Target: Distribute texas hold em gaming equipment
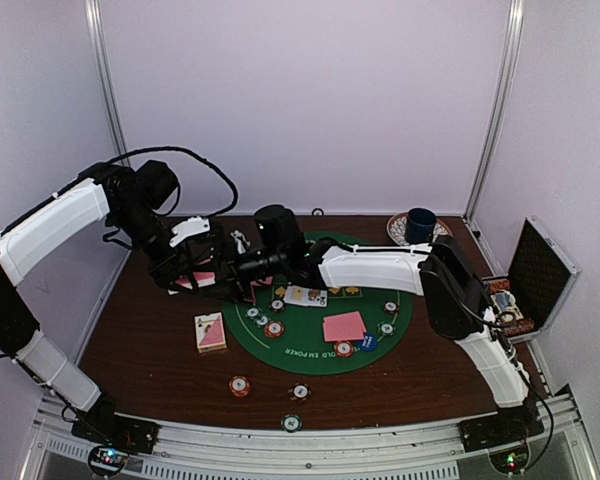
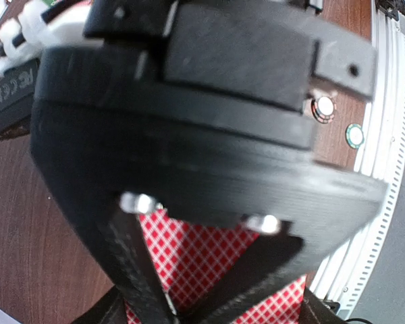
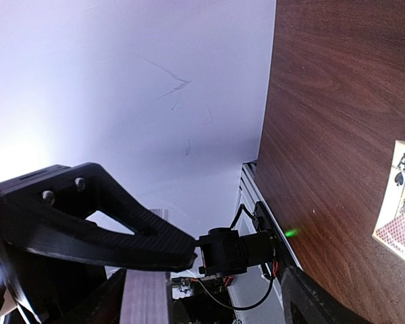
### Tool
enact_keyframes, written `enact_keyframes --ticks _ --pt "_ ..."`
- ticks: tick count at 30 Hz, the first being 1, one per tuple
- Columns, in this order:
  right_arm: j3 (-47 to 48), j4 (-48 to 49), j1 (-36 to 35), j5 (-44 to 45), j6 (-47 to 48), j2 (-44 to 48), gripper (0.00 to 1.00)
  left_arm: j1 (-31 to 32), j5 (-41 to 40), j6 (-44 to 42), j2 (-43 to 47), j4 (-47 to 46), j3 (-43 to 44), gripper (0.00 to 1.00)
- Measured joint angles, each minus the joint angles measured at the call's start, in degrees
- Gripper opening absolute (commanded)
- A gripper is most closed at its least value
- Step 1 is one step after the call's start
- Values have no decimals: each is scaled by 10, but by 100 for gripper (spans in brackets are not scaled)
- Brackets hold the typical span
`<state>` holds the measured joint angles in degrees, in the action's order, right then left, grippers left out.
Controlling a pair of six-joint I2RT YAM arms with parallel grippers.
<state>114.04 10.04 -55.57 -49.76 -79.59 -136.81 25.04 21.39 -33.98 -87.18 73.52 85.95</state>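
The left gripper [image 2: 172,312] grips a red-checked card [image 2: 202,260] with its fingers well apart. It holds the card above the brown table [image 1: 150,340], toward the far left and just off the left edge of the round green mat [image 1: 310,362]. The right gripper [image 1: 243,266] reaches across the mat to a spot just beside the left one. In its own wrist view its fingers [image 3: 121,226] stand spread apart, and whether they touch the card cannot be told.

A card box [image 1: 210,332] lies on the wood just left of the mat. On the mat lie face-up cards [image 1: 305,296], pink-backed cards [image 1: 343,326], several striped-edge chips [image 1: 274,328] and a blue disc [image 1: 367,342]. Three more loose chips [image 1: 239,385] sit on the bare wood near the front edge.

A dark blue cup [image 1: 420,224] on a saucer [image 1: 393,229] stands at the far right. An open case [image 1: 540,270] stands beside the table's right edge.
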Motion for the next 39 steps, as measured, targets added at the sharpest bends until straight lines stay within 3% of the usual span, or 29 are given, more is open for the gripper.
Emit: enact_keyframes --ticks 10,16,29,35,39 --pt "15 4 4 -12 -5 -13 63 0 1 0 0 4 0 0" --pt "-24 5 15 -20 20 13 57 2 0 0 0 12 0 0" --pt "-66 -11 36 -40 44 54 52 2 1 -1 0 12 2 0" --pt "-81 -1 40 -46 39 71 34 2 1 -2 0 12 3 0" --pt "-95 5 46 -53 30 89 16 2 1 -2 0 12 3 0"
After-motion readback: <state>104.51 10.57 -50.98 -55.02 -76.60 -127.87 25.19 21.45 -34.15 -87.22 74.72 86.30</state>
